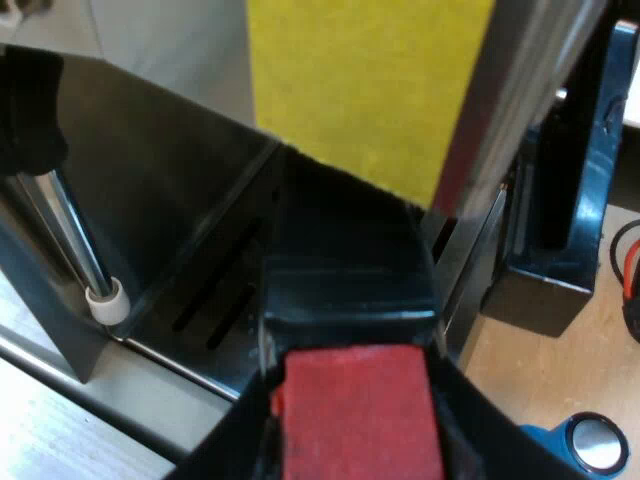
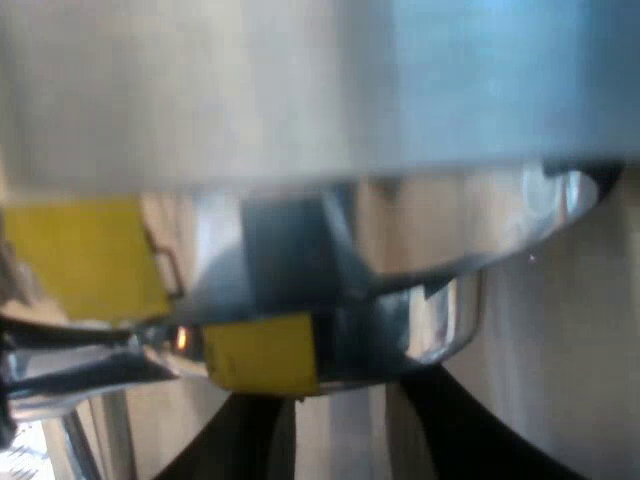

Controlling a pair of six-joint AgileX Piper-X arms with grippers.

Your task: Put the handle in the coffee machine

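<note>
Left wrist view: one left pincer (image 1: 356, 425) clenched on one red-ended handle (image 1: 350, 290); right wrist view: right pincer (image 2: 345, 400) spread.

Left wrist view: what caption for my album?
Left gripper holds the red-ended handle at the espresso machine, above its drip tray.

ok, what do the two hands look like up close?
Alike. The left hand and the right hand each have two plain black fingers, broad at the base and narrowing toward the tips. No markings visible.
</note>
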